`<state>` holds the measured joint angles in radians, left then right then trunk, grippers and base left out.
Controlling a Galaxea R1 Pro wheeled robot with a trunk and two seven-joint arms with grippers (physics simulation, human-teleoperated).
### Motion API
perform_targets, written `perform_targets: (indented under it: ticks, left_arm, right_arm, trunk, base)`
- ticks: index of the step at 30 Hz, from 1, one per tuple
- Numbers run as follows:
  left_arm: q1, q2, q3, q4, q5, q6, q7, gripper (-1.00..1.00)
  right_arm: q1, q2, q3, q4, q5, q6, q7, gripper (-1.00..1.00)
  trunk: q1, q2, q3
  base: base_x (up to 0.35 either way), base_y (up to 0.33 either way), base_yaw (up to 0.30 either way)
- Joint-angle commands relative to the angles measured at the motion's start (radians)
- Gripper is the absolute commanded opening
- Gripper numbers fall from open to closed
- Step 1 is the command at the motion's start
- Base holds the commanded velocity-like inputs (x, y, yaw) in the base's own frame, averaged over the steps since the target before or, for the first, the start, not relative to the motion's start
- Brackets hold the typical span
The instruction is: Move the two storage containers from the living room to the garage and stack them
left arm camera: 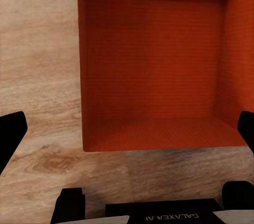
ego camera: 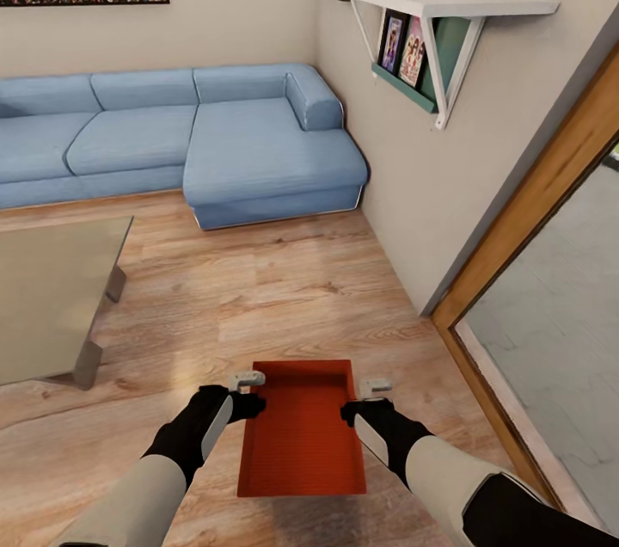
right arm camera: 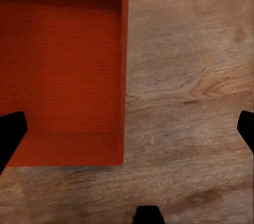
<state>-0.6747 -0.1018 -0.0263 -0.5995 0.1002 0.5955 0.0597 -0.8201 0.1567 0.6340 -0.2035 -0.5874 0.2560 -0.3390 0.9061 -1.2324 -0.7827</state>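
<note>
container (ego camera: 301, 435): matt, finely ribbed | floor (ego camera: 258, 289): wood planks | sofa (ego camera: 172, 134): cloth

An orange-red storage container (right arm camera: 66, 71) sits open-topped on the light wood-plank floor (right arm camera: 185, 102), its ribbed bottom and low plain walls in view. One long wall runs beside bare planks, and one corner of the container shows where that wall meets the short end wall. A shadow darkens the inside of the far end. The right gripper (right arm camera: 127, 134) is spread wide: one dark fingertip (right arm camera: 10, 131) lies over the container's short end wall, the other over bare floor, well apart.
</note>
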Motion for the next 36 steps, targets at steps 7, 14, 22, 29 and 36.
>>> perform_targets:
  ticks: [7, 14, 22, 29, 36]
  left_arm:
    - [0.000, 0.001, -0.003, 0.005, 0.010, -0.003, 0.006, 1.00]
    - [0.000, 0.001, -0.003, 0.006, 0.009, -0.004, 0.006, 1.00]
    - [0.000, 0.001, -0.003, 0.006, 0.010, -0.003, 0.007, 1.00]
    - [0.000, 0.001, -0.002, 0.143, 0.012, -0.061, 0.006, 1.00]
    - [0.000, -0.001, -0.002, 0.207, 0.016, -0.165, -0.001, 1.00]
  right_arm:
    - [-0.001, -0.006, 0.009, -0.012, -0.003, 0.102, -0.006, 1.00]
    - [-0.001, -0.007, 0.009, -0.015, -0.003, 0.102, -0.006, 1.00]
    - [-0.001, -0.008, 0.009, -0.038, -0.003, 0.059, -0.007, 1.00]
    - [-0.001, -0.006, 0.009, -0.043, -0.003, 0.034, -0.007, 1.00]
    - [-0.001, 0.000, 0.004, -0.026, -0.008, 0.032, -0.006, 1.00]
  trunk:
    - [0.027, -0.050, -0.023]
    - [0.054, -0.099, -0.045]
    - [0.081, -0.148, -0.067]
    - [0.081, -0.148, -0.067]
    - [0.081, -0.148, -0.067]
  base:
    - [0.000, 0.000, 0.000]
    - [0.000, 0.000, 0.000]
    - [0.000, 0.000, 0.000]
    - [0.000, 0.000, 0.000]
    - [0.000, 0.000, 0.000]
